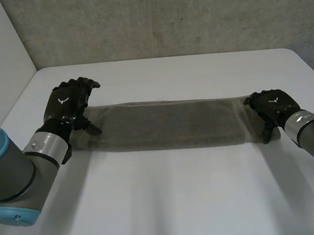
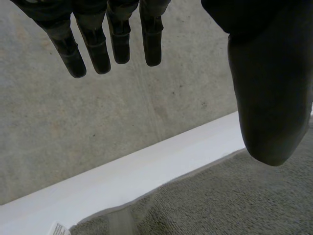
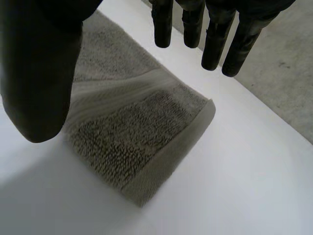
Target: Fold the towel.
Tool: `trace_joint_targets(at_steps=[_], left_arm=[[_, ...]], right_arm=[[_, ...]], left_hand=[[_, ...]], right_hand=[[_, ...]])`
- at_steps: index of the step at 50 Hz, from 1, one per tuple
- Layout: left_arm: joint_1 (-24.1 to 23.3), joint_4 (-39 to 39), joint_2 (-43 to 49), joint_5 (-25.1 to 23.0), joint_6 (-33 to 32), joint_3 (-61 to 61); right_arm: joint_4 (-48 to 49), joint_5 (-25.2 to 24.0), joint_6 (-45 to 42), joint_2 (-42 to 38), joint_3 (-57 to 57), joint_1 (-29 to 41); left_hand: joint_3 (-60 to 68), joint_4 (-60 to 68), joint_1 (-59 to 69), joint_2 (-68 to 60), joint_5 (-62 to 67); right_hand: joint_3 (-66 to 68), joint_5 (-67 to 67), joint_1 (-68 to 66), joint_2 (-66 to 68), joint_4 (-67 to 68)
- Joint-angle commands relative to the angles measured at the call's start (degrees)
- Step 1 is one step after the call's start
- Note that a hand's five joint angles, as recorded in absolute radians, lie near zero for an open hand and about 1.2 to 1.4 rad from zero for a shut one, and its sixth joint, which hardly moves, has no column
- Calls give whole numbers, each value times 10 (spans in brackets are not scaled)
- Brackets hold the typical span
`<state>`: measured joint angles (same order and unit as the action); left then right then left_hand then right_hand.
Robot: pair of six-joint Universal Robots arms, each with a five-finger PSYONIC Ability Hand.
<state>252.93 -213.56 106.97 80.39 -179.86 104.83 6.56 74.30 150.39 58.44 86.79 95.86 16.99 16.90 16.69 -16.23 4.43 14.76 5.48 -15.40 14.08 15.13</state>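
Note:
A grey-brown towel (image 1: 168,125) lies on the white table (image 1: 169,198) as a long, narrow folded strip running left to right. My left hand (image 1: 66,103) hovers over the towel's left end, open, with straight fingers (image 2: 115,39) and the thumb held apart above the pile (image 2: 234,196). My right hand (image 1: 270,106) is at the towel's right end, also open. Its fingers (image 3: 215,39) and thumb spread above the folded end (image 3: 132,127), which lies flat on the table with nothing pinched.
A concrete wall (image 1: 165,19) stands behind the table's far edge. A small white label (image 2: 58,229) shows at the towel's left end. Bare white tabletop stretches in front of the towel.

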Motion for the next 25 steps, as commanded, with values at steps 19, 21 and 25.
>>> trace_joint_targets(at_steps=[19, 21, 25], left_arm=[[39, -5, -7, 9, 3, 27], [42, -5, -7, 9, 3, 27], [49, -5, -7, 9, 3, 27]], right_arm=[[17, 1, -45, -55, -9, -2], [22, 1, -45, -57, -10, -2], [28, 1, -45, -57, -12, -2]], left_hand=[[-54, -53, -51, 47, -29], [-56, -55, -53, 48, -30], [-56, -55, -53, 48, -30]], right_hand=[[237, 230, -231, 244, 233], [289, 282, -283, 296, 285], [429, 422, -423, 436, 426]])
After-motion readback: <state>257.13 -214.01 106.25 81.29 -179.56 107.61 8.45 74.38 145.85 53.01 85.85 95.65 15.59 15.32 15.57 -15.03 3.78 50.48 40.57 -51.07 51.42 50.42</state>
